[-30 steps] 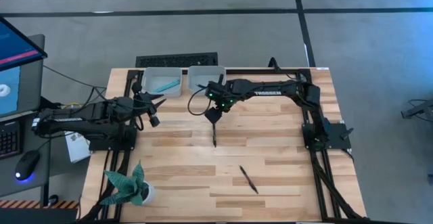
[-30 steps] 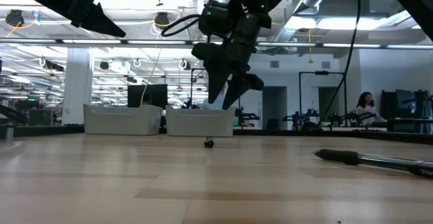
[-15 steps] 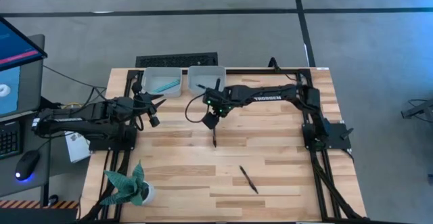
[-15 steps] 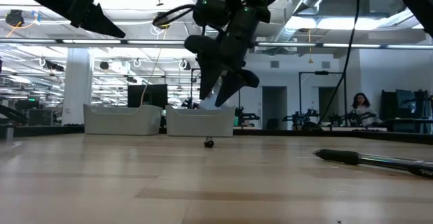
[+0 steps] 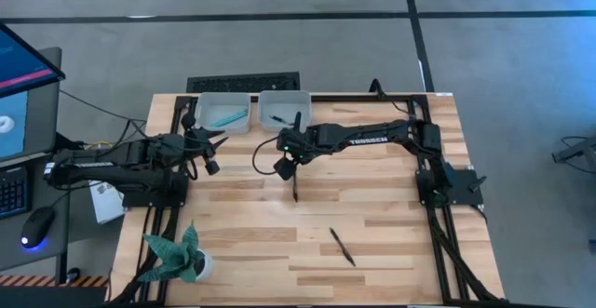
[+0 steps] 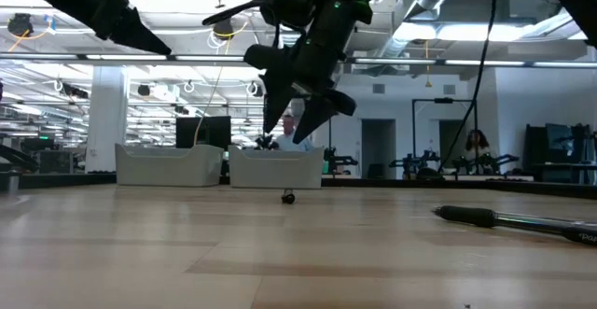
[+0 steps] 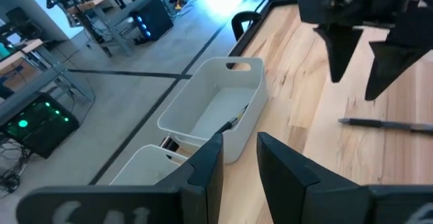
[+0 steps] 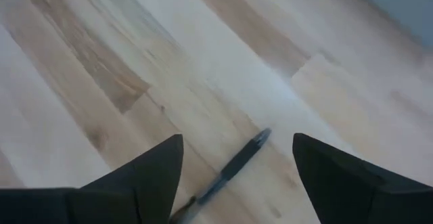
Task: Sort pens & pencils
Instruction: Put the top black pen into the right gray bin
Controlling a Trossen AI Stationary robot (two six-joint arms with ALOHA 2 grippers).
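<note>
1. The table [image 5: 251, 224] is made of light wood planks with a black frame along its edges.
2. Two white bins sit side by side at the far edge. The left bin [image 5: 223, 111] has light-blue pens [image 5: 226, 117] in it. The right bin [image 5: 283, 107] has a dark pen inside.
3. One black pen [image 5: 295, 190] lies on the wood near the middle.
4. Another black pen [image 5: 342, 247] lies nearer the front, well apart from the first.
5. A green spiky plant [image 5: 180, 254] in a pot stands at the front left corner.
</note>
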